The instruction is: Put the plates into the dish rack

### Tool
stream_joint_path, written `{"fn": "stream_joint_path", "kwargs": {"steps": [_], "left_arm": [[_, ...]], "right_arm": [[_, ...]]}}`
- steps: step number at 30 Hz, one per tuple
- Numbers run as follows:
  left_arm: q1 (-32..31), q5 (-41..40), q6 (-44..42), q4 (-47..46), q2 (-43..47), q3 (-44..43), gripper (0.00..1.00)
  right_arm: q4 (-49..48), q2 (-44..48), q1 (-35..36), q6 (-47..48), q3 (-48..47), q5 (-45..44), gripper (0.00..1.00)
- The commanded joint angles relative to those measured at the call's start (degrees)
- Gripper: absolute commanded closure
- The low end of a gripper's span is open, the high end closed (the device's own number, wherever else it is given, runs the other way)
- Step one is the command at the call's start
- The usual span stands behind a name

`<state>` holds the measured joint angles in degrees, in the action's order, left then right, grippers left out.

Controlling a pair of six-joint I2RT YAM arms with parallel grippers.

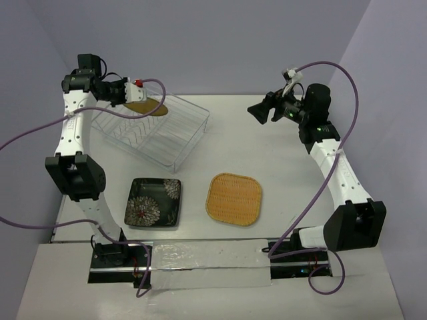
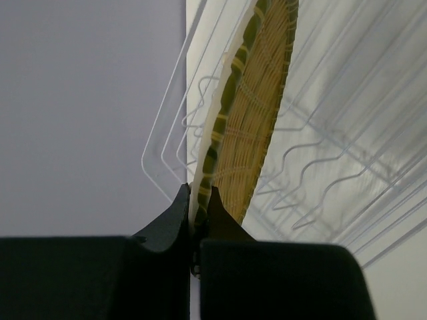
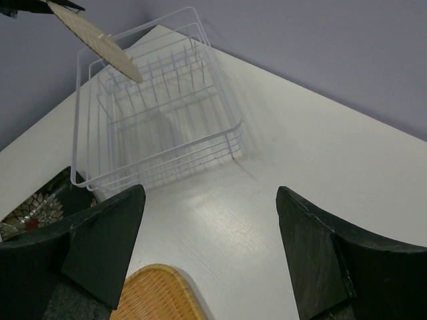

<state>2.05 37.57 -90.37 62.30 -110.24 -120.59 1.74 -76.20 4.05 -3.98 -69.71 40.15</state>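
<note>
My left gripper (image 1: 133,95) is shut on the rim of the small yellow woven plate (image 1: 148,107), held above the far left end of the clear wire dish rack (image 1: 175,148). In the left wrist view the plate (image 2: 257,107) stands edge-on between the fingertips (image 2: 179,208), over the rack's ribbed wires (image 2: 313,173). The orange rounded-square plate (image 1: 233,198) and the black flowered plate (image 1: 155,203) lie flat on the table, near the front. My right gripper (image 1: 257,111) hangs open in the air right of the rack, holding nothing. Its wrist view shows the rack (image 3: 160,127) and the orange plate's corner (image 3: 157,295).
The white table (image 1: 267,147) ends at grey walls behind and at both sides. A strip of clear tape (image 1: 207,260) runs along the near edge between the arm bases. Purple cables loop beside each arm.
</note>
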Motion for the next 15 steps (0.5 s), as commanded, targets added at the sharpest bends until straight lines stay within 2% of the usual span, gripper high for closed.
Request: {"fn": "stream_joint_path", "kwargs": {"steps": [1,4,9,15], "left_arm": [[0.85,1.26,-14.12,-0.25,-1.38,-4.61,1.00],[0.94,0.07,-18.25,1.22,-4.41,-7.46,1.00],[1.03,-0.59,-23.41,-0.29,-6.35,-5.68,1.00],[1.11,-3.22,-25.55,-3.06,-8.77,-5.07,1.00]], "right_arm": [[0.58,-0.44,1.27,0.09,-3.48,-3.42,0.14],[0.81,-1.12,2.07,-0.96,-3.94,-5.15,0.14],[3.05,-3.75,3.17,-3.52,-7.06,-7.15,0.14],[4.35,-5.68,4.29,-5.04,-8.70,-10.33,0.14]]}}
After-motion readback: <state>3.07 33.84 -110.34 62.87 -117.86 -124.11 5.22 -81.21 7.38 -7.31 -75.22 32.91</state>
